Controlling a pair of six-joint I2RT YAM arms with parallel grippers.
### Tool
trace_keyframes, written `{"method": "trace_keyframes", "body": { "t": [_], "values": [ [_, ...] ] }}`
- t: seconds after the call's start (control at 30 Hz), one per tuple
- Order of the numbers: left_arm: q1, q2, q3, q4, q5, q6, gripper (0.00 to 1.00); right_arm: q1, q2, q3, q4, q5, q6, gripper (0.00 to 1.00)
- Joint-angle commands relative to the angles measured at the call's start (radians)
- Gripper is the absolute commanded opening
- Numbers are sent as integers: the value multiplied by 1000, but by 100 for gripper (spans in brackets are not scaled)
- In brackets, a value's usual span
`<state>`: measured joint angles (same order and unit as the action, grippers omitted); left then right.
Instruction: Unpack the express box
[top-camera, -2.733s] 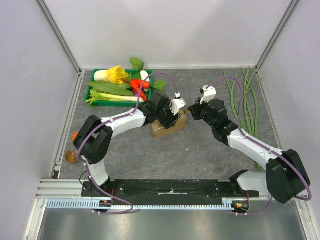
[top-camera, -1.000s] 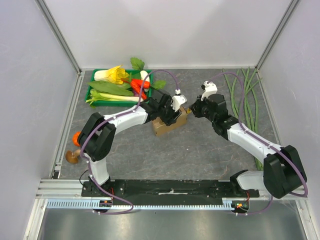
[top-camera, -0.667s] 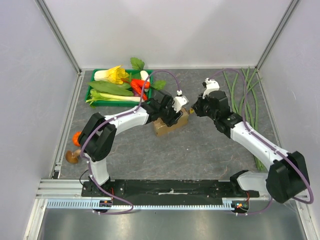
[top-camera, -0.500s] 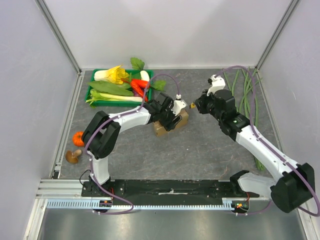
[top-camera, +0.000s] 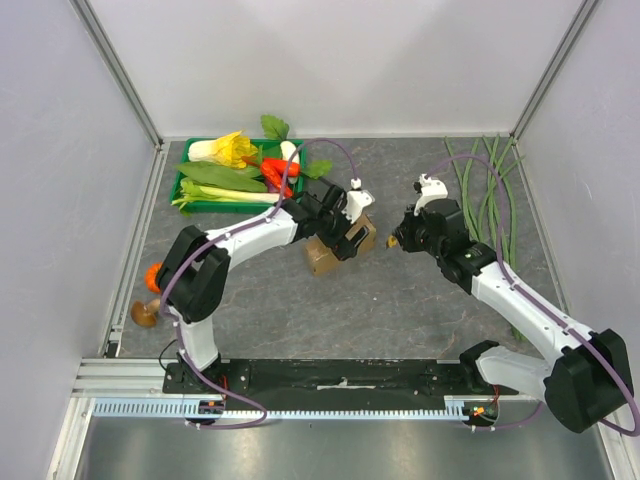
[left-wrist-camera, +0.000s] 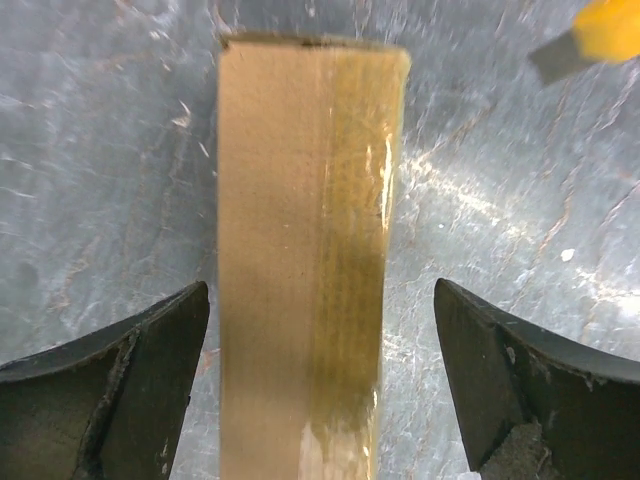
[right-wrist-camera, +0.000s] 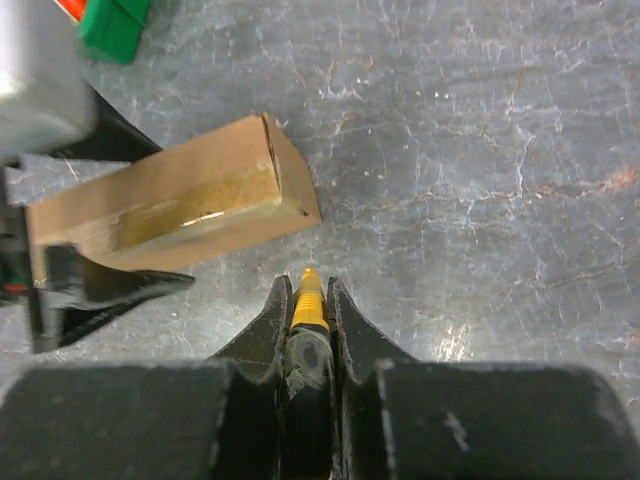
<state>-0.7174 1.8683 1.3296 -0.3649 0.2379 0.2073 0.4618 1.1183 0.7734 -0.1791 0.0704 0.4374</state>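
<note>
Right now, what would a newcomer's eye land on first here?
The brown express box at mid-table, with the left pincer wide open astride it. Just right of it, the right pincer is shut on a yellow cutter aimed at the box's end. The green vegetable tray stands bright at far left.

- The express box (left-wrist-camera: 300, 250) lies between our left gripper's (left-wrist-camera: 320, 290) jaws, touching neither.
- Our right gripper (right-wrist-camera: 307, 290), pinching a cutter (right-wrist-camera: 308, 305), sits just right of it.
- The tray (top-camera: 230, 207) lies behind-left.
</note>
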Motion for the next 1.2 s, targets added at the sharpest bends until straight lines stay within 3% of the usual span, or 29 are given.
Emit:
{"method": "trace_keyframes", "body": {
  "t": [0.0,0.17,0.27,0.4,0.57,0.93,1.17],
  "values": [
    [10,-126,56,64,3,-75,99,3,-6,-13,16,-24,12,0],
    [62,-211,11,116,-35,-172,98,3,37,-42,67,-63,27,0],
    [120,-242,-49,153,-73,-267,90,5,86,-52,119,-93,43,0],
    [191,-219,-70,86,-155,-353,76,8,152,-26,171,-90,55,0],
    [237,-201,-116,37,-147,-436,69,6,253,33,260,-77,60,0],
    [242,-178,-270,145,210,-448,64,6,451,184,366,-141,72,0],
    [240,-221,-326,219,288,-496,66,37,554,290,372,-279,66,0]
  ]
}}
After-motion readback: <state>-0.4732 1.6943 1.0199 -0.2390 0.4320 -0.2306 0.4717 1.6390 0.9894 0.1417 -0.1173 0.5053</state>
